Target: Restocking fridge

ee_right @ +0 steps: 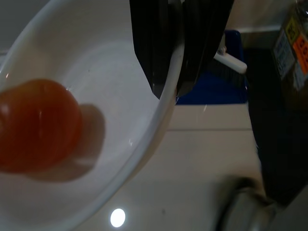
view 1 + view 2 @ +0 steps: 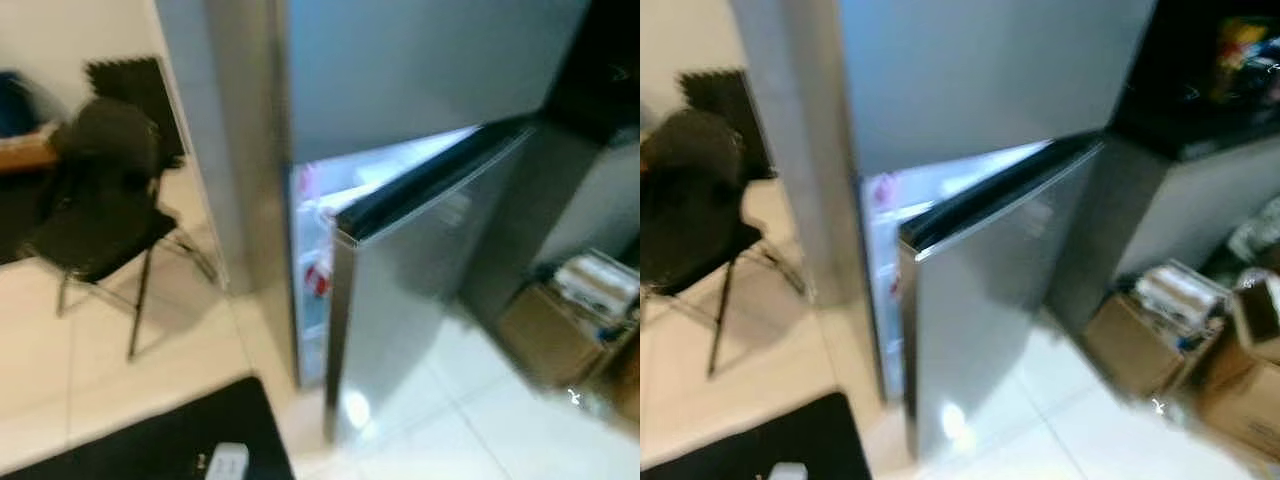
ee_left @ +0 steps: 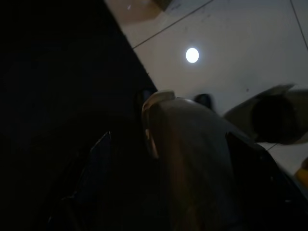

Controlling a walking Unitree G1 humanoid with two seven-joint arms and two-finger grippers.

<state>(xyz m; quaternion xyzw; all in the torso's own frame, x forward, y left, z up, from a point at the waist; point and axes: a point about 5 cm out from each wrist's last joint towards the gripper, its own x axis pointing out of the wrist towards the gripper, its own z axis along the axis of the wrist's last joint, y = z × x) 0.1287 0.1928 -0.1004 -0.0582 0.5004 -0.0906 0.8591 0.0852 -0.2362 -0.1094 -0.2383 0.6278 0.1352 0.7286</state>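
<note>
The right gripper (image 1: 169, 82) is clamped on the rim of a white bowl (image 1: 110, 159); a tomato (image 1: 36, 125) lies inside, partly cut off.

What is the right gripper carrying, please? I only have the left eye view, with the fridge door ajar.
Observer: The right gripper is pinched on the rim of a white bowl.
Operator: Is anything inside it?
Observer: Yes, one round orange-red fruit lies in the bowl, possibly a tomato.
Operator: And what does the left wrist camera give?
Observer: It is very dark; a pale tiled floor with a bright light reflection can be made out, and I cannot tell the state of the left gripper.
</note>
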